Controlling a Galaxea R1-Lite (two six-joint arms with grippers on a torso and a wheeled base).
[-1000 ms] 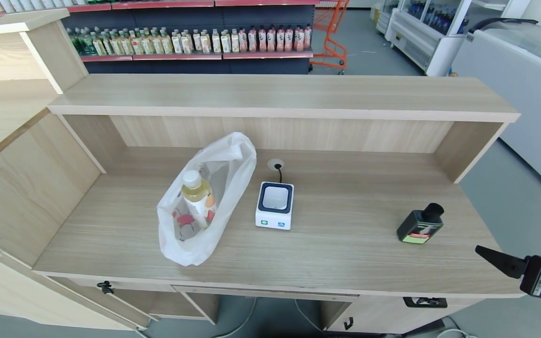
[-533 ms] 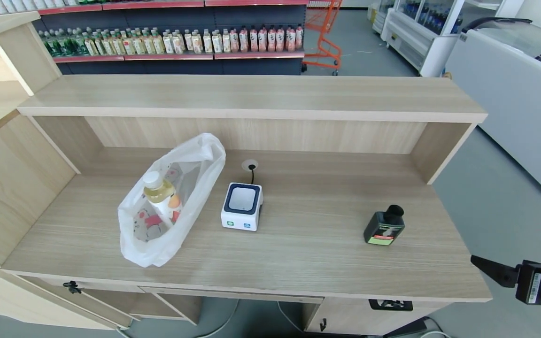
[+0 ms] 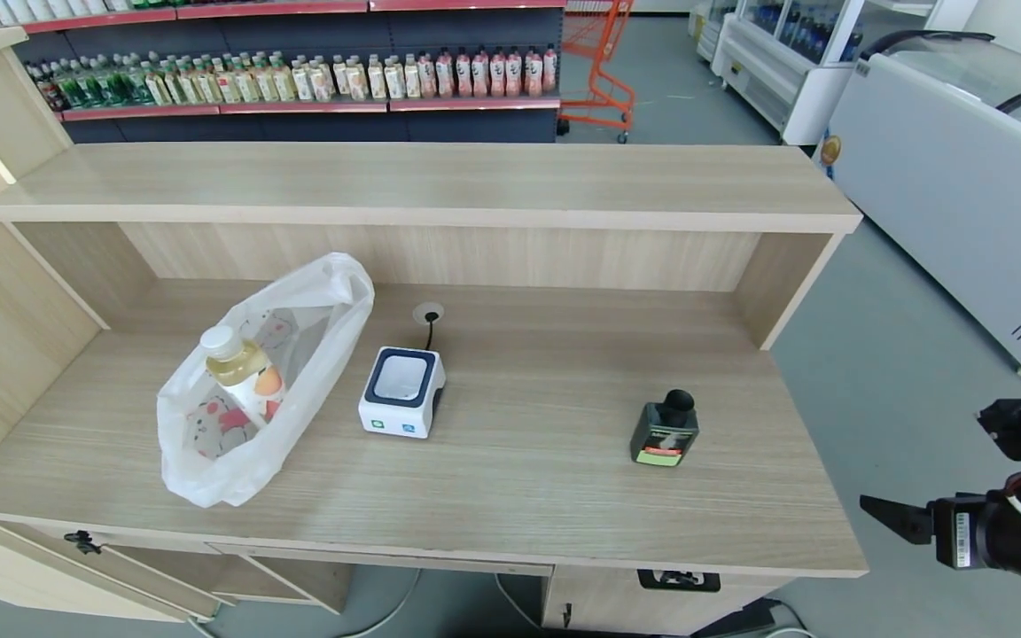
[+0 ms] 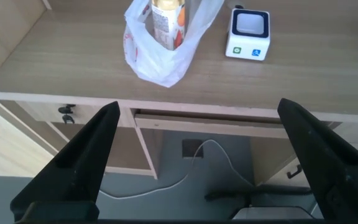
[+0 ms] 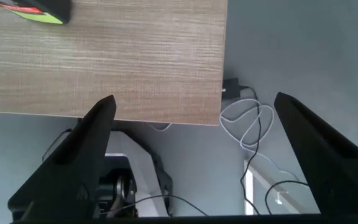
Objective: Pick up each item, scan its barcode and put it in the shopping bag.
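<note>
Wooden shop worktop [image 3: 519, 478], carrying shopping bag [image 3: 333, 292] at left with pale drink bottle [image 3: 240, 372] inside, scanner [image 3: 401, 404] just beside it, dark bottle [image 3: 664, 430] well apart toward right end. Right gripper [image 5: 194, 98] off the front right corner, fingers spread, empty. Left gripper [image 4: 199, 104] before the front edge, likewise spread.

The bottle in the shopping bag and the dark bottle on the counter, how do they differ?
The bagged bottle is pale yellow with a white cap; the dark bottle has a black cap. The bagged bottle sits in the shopping bag, left of the scanner; the dark bottle is bare on the counter, right of it. Both are capped.
</note>
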